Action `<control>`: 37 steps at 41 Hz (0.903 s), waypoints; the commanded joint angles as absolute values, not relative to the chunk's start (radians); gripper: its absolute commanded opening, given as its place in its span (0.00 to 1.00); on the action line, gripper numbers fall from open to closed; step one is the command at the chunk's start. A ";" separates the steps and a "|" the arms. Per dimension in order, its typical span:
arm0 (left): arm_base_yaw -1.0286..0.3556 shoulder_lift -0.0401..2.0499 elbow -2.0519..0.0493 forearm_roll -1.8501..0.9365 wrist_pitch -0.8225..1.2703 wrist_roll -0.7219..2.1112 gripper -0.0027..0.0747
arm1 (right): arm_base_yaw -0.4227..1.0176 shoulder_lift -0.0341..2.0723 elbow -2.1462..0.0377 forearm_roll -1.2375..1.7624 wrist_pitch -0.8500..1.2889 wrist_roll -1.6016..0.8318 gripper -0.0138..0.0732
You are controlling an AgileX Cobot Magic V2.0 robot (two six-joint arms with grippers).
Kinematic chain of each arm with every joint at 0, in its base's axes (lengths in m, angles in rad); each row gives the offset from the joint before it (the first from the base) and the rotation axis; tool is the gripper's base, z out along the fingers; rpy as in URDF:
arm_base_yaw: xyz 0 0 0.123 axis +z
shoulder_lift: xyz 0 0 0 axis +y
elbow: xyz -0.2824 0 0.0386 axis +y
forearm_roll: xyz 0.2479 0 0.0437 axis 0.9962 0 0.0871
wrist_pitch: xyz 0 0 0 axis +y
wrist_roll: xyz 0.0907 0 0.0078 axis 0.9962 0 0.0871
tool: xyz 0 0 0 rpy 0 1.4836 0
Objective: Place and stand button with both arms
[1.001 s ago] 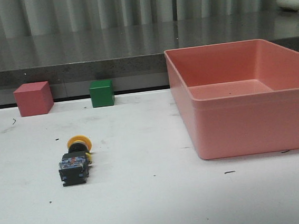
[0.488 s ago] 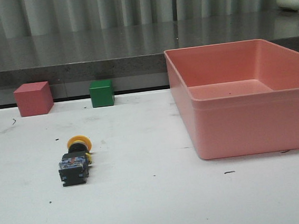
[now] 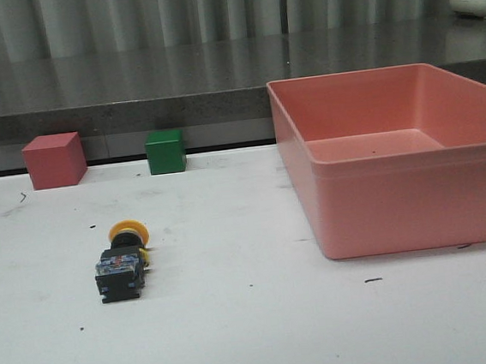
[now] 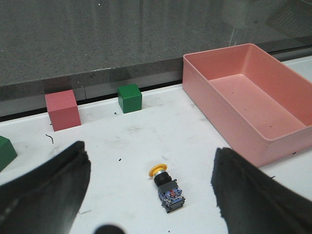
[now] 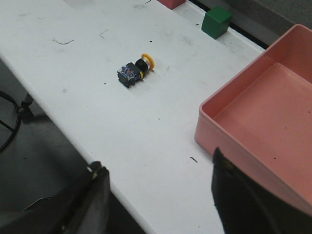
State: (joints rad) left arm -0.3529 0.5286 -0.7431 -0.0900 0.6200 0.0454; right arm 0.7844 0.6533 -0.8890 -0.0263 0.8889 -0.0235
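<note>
Your push-button (image 3: 122,261) lies on its side on the scuffed white table (image 3: 239,320): glossy round yellow cap, blocky black base. Both grippers (image 4: 151,195) (image 5: 158,195) gape, holding nothing.

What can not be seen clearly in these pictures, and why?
- The button: its markings and bluish contacts are too small in every view.
- Pink bin: cut off by the right edge in the front view; its floor is partly hidden behind its near wall.
- A second green block: cut off by the edge of the left wrist view.
- Left gripper and right gripper: fingertips out of frame, fingers blurred; neither shows in the front view.
</note>
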 commanded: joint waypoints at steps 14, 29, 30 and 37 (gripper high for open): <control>-0.344 0.865 -0.968 -0.063 0.756 0.031 0.70 | 0.779 0.653 -0.910 -0.025 0.820 -0.033 0.71; -0.344 1.316 -1.206 -0.181 0.986 0.030 0.70 | 0.779 0.653 -0.910 -0.025 0.823 -0.033 0.71; -0.344 1.350 -1.222 -0.190 1.002 0.030 0.70 | 0.779 0.653 -0.910 -0.025 0.823 -0.033 0.71; -0.357 1.545 -1.344 -0.188 1.109 -0.042 0.70 | 0.779 0.653 -0.910 -0.025 0.823 -0.033 0.71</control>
State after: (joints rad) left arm -0.3447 1.4865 -1.2631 -0.1722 1.0762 0.0000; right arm 0.7844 0.6533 -0.8890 -0.0248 0.8889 -0.0252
